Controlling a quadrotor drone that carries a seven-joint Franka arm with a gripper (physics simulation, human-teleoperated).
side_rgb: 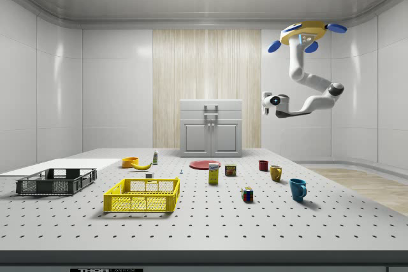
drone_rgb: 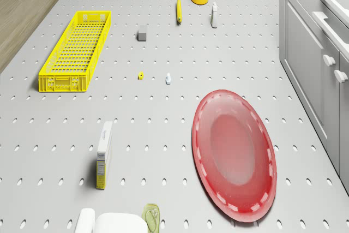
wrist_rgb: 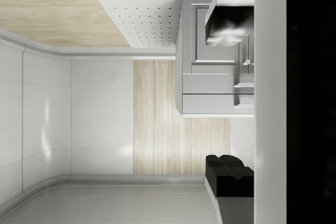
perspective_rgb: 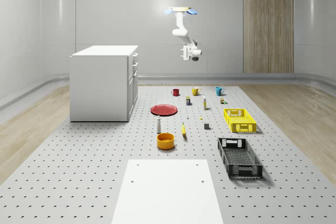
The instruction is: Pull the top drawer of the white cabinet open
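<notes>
The fingers (wrist_rgb: 226, 100) stand apart with nothing between them: in the wrist view one dark pad (wrist_rgb: 229, 178) and one pale pad (wrist_rgb: 229, 24) frame the front of the white cabinet (wrist_rgb: 215, 85), which is well away from them. The gripper (perspective_rgb: 185, 53) hangs in mid-air, level with the cabinet's top drawer (perspective_rgb: 135, 57) and pointed at it, at the end of the bent white arm (side_rgb: 306, 84). The drone (perspective_rgb: 181, 10) hovers high above the far end of the bench (perspective_rgb: 79, 177), beyond the red plate (drone_rgb: 234, 154), at the end with the row of mugs. The cabinet (side_rgb: 211, 128) stands on the bench at the whole-scene view's left, its top drawer (side_rgb: 211, 107) closed flush, handle untouched. A yellow crate (perspective_rgb: 240, 119) and a black crate (perspective_rgb: 239, 157) lie toward the right.
</notes>
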